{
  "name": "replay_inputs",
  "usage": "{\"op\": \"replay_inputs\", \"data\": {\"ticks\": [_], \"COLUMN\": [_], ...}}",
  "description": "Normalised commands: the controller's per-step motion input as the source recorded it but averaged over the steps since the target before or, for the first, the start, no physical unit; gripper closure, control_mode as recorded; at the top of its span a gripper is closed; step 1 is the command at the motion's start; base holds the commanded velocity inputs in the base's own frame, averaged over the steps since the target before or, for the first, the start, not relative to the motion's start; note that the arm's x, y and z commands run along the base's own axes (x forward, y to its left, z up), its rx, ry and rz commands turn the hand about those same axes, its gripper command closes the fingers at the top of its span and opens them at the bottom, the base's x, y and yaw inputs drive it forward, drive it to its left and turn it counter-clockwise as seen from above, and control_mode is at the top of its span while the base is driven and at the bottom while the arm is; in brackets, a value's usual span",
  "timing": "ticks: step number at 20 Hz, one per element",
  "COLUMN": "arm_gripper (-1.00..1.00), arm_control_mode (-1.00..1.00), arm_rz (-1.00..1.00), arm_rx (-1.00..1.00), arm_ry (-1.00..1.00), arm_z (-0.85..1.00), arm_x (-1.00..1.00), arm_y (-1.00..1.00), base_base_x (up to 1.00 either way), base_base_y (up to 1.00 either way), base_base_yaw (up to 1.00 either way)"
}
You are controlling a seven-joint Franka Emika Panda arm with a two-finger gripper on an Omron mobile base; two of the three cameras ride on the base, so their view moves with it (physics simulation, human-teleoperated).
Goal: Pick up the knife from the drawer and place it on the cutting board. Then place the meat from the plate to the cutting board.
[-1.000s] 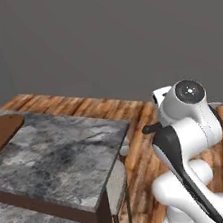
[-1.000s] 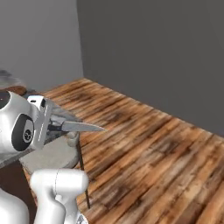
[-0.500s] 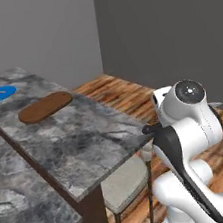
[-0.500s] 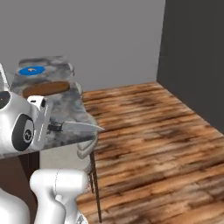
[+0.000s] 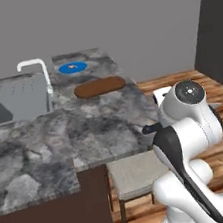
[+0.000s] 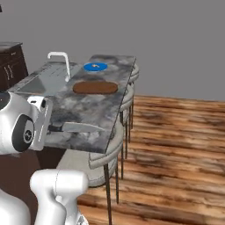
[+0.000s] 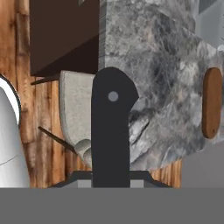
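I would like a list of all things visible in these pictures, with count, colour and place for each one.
knife: one, black handle and silver-grey blade, held in the gripper, blade pointing out beside the counter's edge
cutting board: one, medium brown, oval, lying bare on the counter
plate: one, bright blue, on the counter beyond the board
meat: one, small orange-red piece, on the plate
counter: one, grey marble top over dark brown cabinets
sink: one, grey, set into the counter
faucet: one, white, beside the sink
stools: a row, pale grey seats with thin dark legs, along the counter
floor: brown wood planks
gripper: one, shut on the knife handle
arm: one, white with dark joints
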Motion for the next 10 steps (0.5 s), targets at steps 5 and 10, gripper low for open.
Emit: {"op": "replay_inputs", "data": {"ticks": [5,10], "arm_gripper": [1.00,1.00], "arm_control_mode": [1.00,1.00], "arm_rz": [0.00,0.00], "arm_rx": [0.00,0.00], "arm_ry": [0.00,0.00], "arm_z": [0.00,0.00], "arm_x": [0.00,0.00], "arm_y": [0.00,0.00], "base_base_x": [0.46,-0.06], "base_base_y": [-0.74,-1.00], "base_base_yaw": [0.58,0.17]}}
